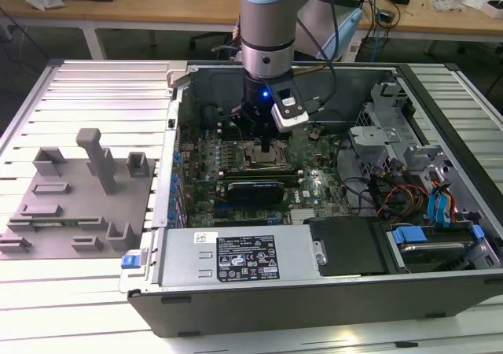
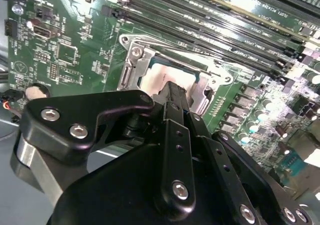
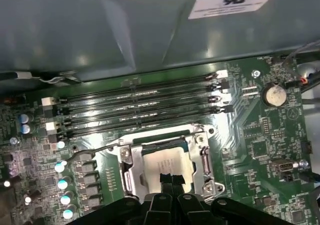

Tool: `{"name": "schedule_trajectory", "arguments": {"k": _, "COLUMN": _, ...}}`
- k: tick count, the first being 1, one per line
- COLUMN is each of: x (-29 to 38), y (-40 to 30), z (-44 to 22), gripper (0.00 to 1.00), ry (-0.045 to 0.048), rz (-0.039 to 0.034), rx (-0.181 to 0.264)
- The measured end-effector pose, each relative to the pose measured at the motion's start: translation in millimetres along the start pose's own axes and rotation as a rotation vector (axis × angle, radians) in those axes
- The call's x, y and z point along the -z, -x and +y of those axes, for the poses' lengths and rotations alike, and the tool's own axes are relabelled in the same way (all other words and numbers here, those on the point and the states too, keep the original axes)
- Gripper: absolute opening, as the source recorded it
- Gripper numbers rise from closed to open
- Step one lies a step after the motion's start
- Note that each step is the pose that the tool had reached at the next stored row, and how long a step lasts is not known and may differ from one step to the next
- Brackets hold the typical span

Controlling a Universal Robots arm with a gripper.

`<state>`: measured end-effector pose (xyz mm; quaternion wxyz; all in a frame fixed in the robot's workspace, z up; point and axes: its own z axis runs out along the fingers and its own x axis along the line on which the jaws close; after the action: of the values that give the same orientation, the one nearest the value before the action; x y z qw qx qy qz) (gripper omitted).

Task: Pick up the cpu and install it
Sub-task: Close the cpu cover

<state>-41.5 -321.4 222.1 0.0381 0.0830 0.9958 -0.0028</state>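
Hand (image 1: 267, 151) is down inside the open computer case (image 1: 330, 303), right over the metal socket frame (image 3: 206, 160) on the motherboard (image 1: 236, 159). cpu (image 3: 167, 161) sits flat in that frame, silvery top up, next to the memory slots (image 3: 140, 105). In both wrist views the fingertips (image 3: 165, 179) are pressed nearly together, nothing between them, tips on or just above the middle of the cpu (image 2: 156, 80) top; can't tell if they touch. They're not around its edges. Grey fixture block (image 1: 71, 212) lies on the table (image 1: 78, 311) at the exterior view's left, well apart.
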Motion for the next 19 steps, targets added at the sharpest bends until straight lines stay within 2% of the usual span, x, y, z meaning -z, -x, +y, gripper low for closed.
{"name": "schedule_trajectory", "arguments": {"k": 4, "x": -1.2, "y": -13.7, "z": -2.3, "gripper": 0.11, "ry": 0.0000, "rz": -0.0002, "rx": 0.000}}
{"name": "schedule_trajectory", "arguments": {"k": 10, "x": -6.1, "y": -27.7, "z": -4.7, "gripper": 0.11, "ry": -0.0001, "rz": 0.0000, "rx": 0.003}}
{"name": "schedule_trajectory", "arguments": {"k": 14, "x": -11.7, "y": -33.0, "z": -5.5, "gripper": 0.11, "ry": 0.0007, "rz": -0.0001, "rx": 0.010}}
{"name": "schedule_trajectory", "arguments": {"k": 19, "x": -13.2, "y": -34.5, "z": -5.7, "gripper": 0.11, "ry": 0.0011, "rz": -0.0001, "rx": 0.015}}
